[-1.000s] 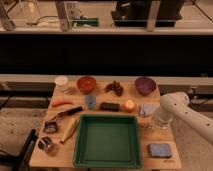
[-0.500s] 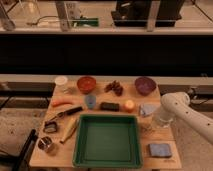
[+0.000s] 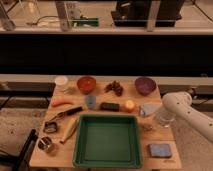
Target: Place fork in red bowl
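Observation:
The red bowl (image 3: 86, 84) stands at the back of the wooden table, left of the middle. The small pale tips of my gripper are just off the green tray's far right corner. My white arm comes in from the right. The gripper (image 3: 162, 119) points down over the table's right side. It is far from the red bowl. I cannot see anything held in it.
A green tray (image 3: 80, 150) fills the front middle. A purple bowl (image 3: 145, 85), brown cluster (image 3: 115, 88), white cup (image 3: 61, 81), carrot (image 3: 62, 103), black-handled utensil (image 3: 67, 113), banana (image 3: 70, 130), black block (image 3: 109, 106), orange fruit (image 3: 129, 105), pale cloth (image 3: 148, 110) and blue sponge (image 3: 160, 150) surround it.
The arm has barely shifted near the table's right side. Nothing on the table has moved.

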`<state>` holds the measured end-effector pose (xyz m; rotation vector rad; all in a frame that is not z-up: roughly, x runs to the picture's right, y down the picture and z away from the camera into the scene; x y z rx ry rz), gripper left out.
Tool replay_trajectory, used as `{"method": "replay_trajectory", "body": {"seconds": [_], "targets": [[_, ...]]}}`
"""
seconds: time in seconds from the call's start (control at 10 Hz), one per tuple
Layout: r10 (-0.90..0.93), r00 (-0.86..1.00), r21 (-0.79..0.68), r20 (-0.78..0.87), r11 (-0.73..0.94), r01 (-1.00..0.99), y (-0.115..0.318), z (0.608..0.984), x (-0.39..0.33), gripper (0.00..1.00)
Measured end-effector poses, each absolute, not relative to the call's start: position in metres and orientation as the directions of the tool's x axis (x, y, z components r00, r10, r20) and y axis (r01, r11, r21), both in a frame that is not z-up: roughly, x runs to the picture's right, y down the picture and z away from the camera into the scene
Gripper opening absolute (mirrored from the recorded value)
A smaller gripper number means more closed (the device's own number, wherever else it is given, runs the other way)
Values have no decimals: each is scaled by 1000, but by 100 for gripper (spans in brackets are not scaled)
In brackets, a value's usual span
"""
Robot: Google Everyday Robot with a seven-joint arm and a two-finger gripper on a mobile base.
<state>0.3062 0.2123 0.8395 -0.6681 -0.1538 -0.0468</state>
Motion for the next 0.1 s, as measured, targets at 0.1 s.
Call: {"method": "replay_trajectory", "body": {"seconds": [0.1], "targets": [[3, 988, -605, 151, 791, 90, 208, 837, 309, 0]]}}
